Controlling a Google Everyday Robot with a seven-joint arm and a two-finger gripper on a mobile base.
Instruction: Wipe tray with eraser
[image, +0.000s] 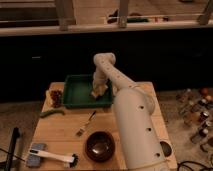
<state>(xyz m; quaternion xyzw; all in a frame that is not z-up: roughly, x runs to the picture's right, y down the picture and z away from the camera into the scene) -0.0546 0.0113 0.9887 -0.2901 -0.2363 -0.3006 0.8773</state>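
Note:
A green tray (75, 92) sits at the back left of the wooden table (60, 132). My white arm (132, 125) reaches from the front right over the table into the tray. My gripper (97, 91) is down inside the tray's right part, with a pale yellowish object that looks like the eraser (98, 90) at its tip against the tray floor. The arm's wrist hides how the gripper meets it.
A bunch of dark grapes (56, 96) lies left of the tray and a green pepper (52, 113) in front of it. A fork (86, 124), a dark bowl (100, 145) and a white brush (52, 157) on a blue sponge (34, 161) lie nearer. Several bottles (197, 112) stand on the floor at right.

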